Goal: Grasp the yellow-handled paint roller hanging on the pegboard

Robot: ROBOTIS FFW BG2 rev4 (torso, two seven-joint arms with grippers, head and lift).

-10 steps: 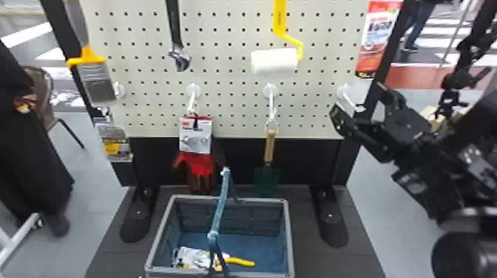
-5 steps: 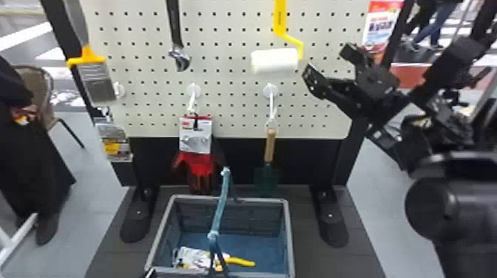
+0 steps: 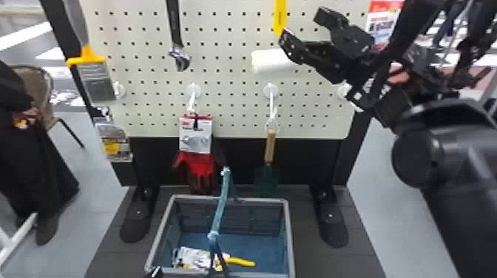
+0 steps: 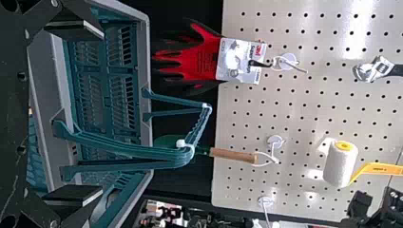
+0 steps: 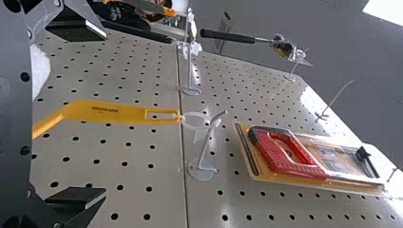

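We see the right gripper (image 3: 300, 26) at the upper right of the head view, fingers spread wide, just beside the paint roller (image 3: 269, 61) hanging on the pegboard (image 3: 229, 92). Its yellow handle (image 5: 109, 113) lies just beyond those fingers (neither touches it), with bare board on either side. The left gripper (image 4: 76, 111), fingers likewise apart, is outside the head view.

Bright even light with white glare patches on the pegboard (image 4: 309, 95)
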